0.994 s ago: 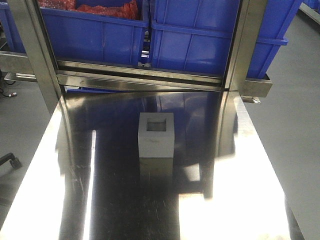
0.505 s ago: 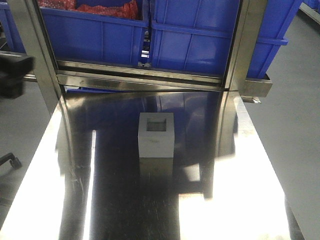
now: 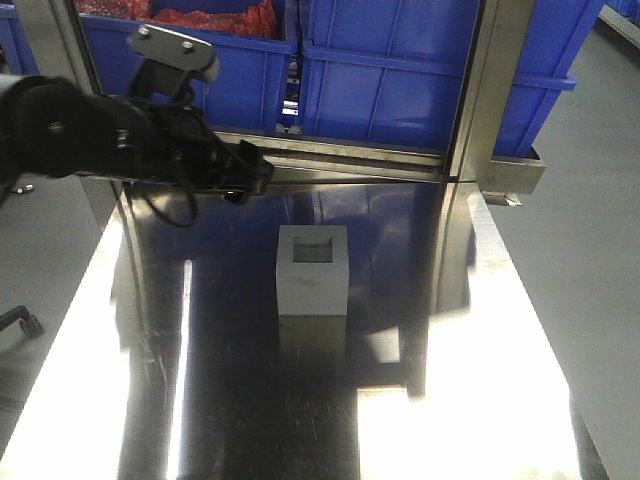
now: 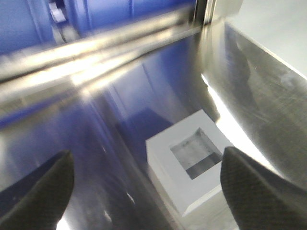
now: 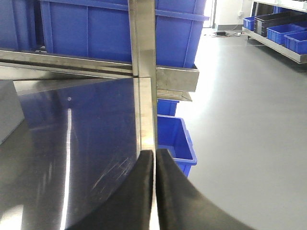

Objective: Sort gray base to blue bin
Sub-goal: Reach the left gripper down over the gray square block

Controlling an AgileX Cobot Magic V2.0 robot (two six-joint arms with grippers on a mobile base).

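Left gripper (image 4: 147, 154): fingers (image 4: 43, 191) spread wide, nothing between the pads. In the left wrist view you see the gray base (image 4: 192, 167) framed between the two fingers and below them, untouched, with its square recess facing up. In the front view the left gripper (image 3: 255, 180) hangs over the table, left of the block and beyond it, close to the cross rail (image 3: 350, 162) and clearly apart from the block.

Right gripper (image 5: 154, 152): fingers pressed together, holding nothing. In its own view it lines up with the table's right edge.

Gray base (image 3: 312, 272): upright and alone, about mid-width on the steel table (image 3: 500, 390). You have bare steel on all four sides of it, with more room toward the near edge than toward the rail. Both side edges are well apart from the block.

Far end: two steel posts (image 3: 490, 90) rise at the back of the table, joined by the rail. Behind the rail, blue bins (image 3: 400, 85) sit side by side. The left bin holds red material (image 3: 215, 15); the right bin's inside is out of view. A smaller blue crate (image 5: 175, 139) sits on the floor (image 5: 249, 120) past the table's right edge.
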